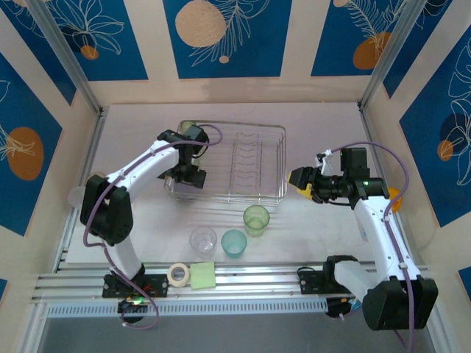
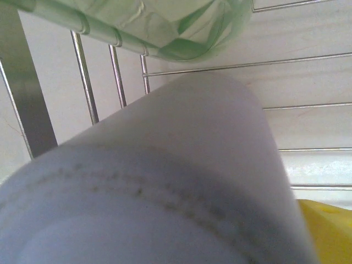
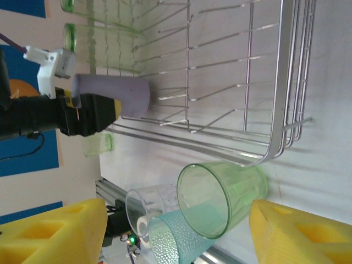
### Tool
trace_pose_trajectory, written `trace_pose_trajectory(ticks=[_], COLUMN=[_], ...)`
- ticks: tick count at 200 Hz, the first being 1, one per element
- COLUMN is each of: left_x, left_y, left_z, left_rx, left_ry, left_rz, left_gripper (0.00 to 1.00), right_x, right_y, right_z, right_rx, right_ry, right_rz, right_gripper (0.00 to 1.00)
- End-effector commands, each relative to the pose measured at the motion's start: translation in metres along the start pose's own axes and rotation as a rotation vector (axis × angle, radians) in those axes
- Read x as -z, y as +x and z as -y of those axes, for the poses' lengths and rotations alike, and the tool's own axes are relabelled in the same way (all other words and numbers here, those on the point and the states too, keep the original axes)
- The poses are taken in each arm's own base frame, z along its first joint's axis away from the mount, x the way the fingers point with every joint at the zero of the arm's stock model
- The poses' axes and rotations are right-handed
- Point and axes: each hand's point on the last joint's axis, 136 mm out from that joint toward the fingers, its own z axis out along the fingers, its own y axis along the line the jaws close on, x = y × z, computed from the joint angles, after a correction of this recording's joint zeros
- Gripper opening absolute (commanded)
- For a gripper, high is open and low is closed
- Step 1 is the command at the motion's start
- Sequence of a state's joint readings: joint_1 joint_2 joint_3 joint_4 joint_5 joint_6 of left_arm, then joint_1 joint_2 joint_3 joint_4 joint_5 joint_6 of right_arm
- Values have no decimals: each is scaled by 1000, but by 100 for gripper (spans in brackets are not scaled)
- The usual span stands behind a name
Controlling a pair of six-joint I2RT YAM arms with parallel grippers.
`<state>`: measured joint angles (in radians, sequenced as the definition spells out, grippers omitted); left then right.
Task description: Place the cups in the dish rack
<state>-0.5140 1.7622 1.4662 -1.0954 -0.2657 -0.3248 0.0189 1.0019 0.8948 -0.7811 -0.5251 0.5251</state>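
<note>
Left gripper [image 1: 185,179] hangs over the rack's [image 1: 250,123] left end at the lavender cup [image 3: 118,96]; I cannot tell whether it grips. Right gripper [image 1: 300,182] gapes empty beside the rack's right edge. Green cup [image 1: 256,219], teal cup [image 1: 233,243] and clear cup [image 1: 203,240] stand on open table [image 1: 316,235].

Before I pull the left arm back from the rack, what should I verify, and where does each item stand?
1. Lavender cup inside the dish rack: ok, at its left end.
2. Left gripper has let go of it: cannot tell; the cup sits right at its fingers.
3. Right gripper open and empty: ok, beside the rack's right end.
4. Room in the rack: ok, its middle and right are bare wires.
5. Next cups ready: ok; light green cup, teal cup and clear cup stand upright in front of the rack.
</note>
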Motion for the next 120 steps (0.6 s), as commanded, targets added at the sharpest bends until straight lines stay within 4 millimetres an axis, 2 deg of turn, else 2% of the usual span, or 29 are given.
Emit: trace_pose_trajectory(ticks=[1, 35, 88, 120], left_x=[9, 28, 79, 102], left_y=[4, 7, 25, 40], left_z=[-13, -20, -31, -19], left_rx=[12, 40, 118, 128], left_ry=[-25, -9, 86, 262], left_rz=[17, 79, 261, 416], left_gripper=[100, 100, 100, 100], right_x=[3, -7, -37, -57], right_y=[13, 38, 80, 89], right_z=[0, 7, 23, 28], right_rx=[12, 53, 170, 226], right_ry=[46, 193, 412, 486], right_rz=[-31, -98, -248, -303], right_gripper=[67, 63, 61, 61])
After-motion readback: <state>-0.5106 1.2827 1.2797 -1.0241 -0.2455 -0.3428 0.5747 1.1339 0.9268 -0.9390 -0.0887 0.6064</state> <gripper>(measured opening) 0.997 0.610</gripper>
